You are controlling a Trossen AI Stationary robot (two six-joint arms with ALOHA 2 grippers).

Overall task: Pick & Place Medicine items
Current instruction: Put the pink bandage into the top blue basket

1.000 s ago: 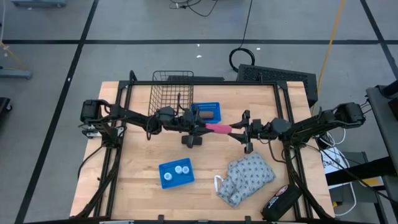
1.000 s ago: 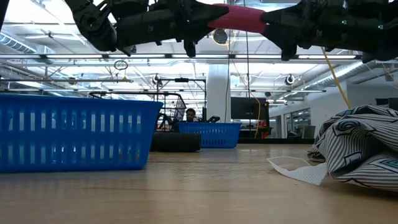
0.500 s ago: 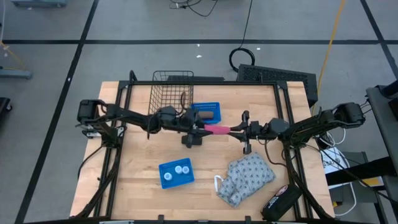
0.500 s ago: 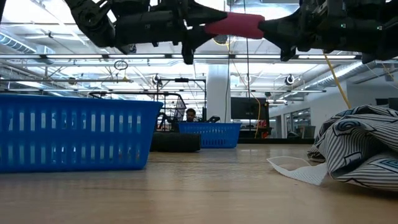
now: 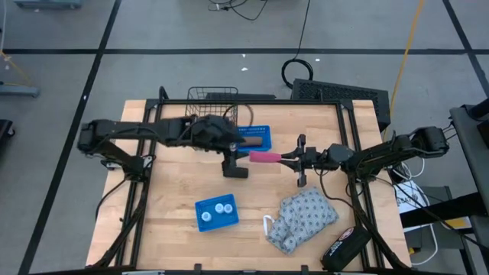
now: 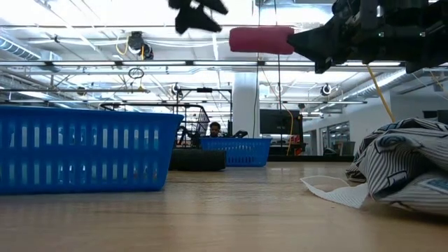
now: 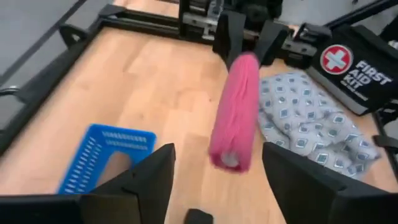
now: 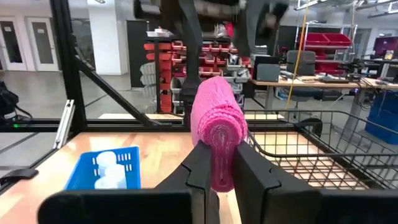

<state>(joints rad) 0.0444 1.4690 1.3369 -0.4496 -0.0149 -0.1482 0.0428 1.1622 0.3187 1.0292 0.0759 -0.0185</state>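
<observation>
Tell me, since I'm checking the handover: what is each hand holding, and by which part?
The right hand grips the pink roll by one end, above the table. The left hand is open and holds nothing.

The only readable lettering stands on the black soft zippered pouch (image 7: 357,68) seen in the left wrist view: white capitals spelling "FIRST AID KIT" in three stacked lines, with a white cross on a round red badge at about nine o'clock of the words. In the high view the same pouch (image 5: 345,248) shows only its red badge; no letters can be read there.
</observation>
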